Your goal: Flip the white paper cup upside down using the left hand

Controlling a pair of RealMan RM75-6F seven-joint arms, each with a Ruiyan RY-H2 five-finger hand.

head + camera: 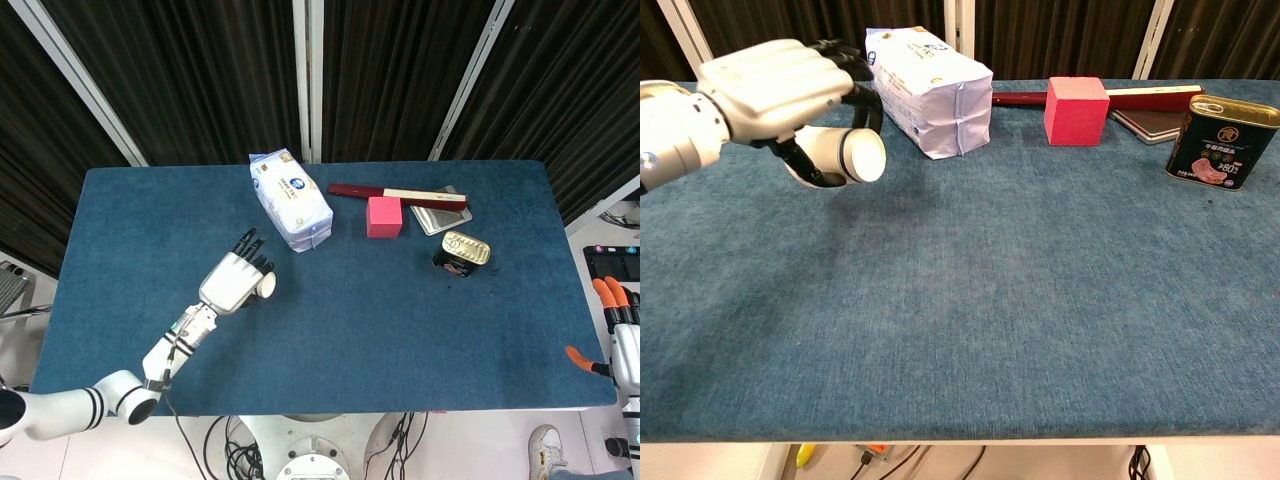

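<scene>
Cup [845,156] on its side, gripped in left hand [780,95] above table [990,300].

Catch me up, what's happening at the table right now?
The left hand grips the white paper cup on its side, lifted off the blue table, so the flip is not done. The tissue pack, pink block and tin can sit toward the back. The right hand hangs off the table's right edge.

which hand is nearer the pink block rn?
Left. The left hand, holding the paper cup, is over the table's left side beyond the tissue pack from the pink block; the right hand sits off the table edge.
</scene>
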